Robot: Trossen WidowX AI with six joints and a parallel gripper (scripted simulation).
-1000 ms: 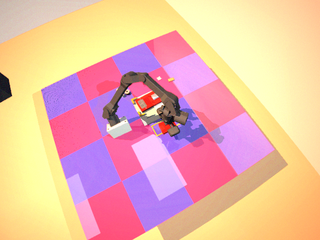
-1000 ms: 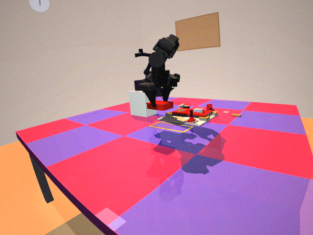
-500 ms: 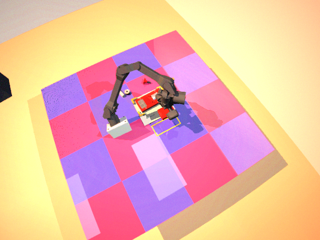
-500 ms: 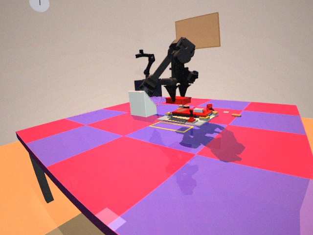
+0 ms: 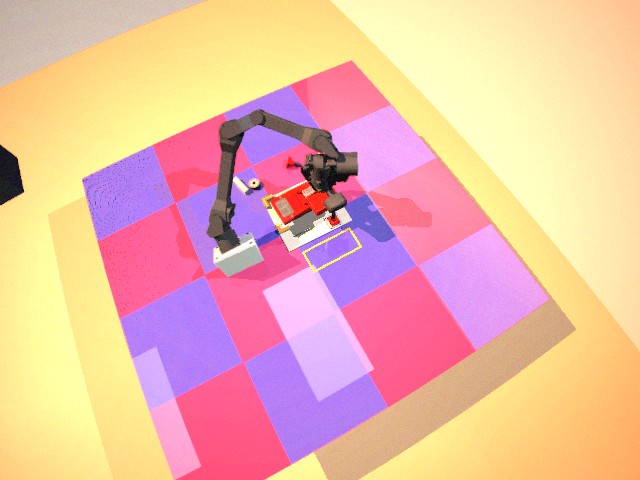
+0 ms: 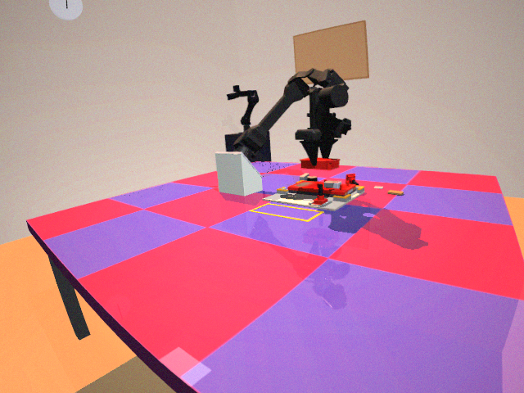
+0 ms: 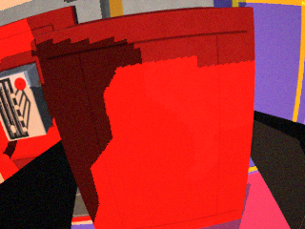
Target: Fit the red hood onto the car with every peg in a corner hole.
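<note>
We've a yellow outline [image 5: 309, 262] [image 6: 279, 217] on the table [image 5: 361, 330] [image 6: 237, 287], nearest; just behind it our jig [image 5: 294, 244] [image 6: 336, 206] w/ the red chassis [image 5: 284, 207] [image 6: 299, 186] in it, engine block [image 5: 308, 191] [image 6: 332, 184] [image 7: 24, 107] on deck; above, our gripper [image 5: 326, 198] [image 6: 319, 160] [image 7: 158, 134] has its jaws clamped on the hood [image 5: 318, 203] [image 6: 320, 163] [image 7: 176, 129], held off the deck; pale clock [image 6: 66, 7] & tan board [image 6: 332, 51] on the wall behind
</note>
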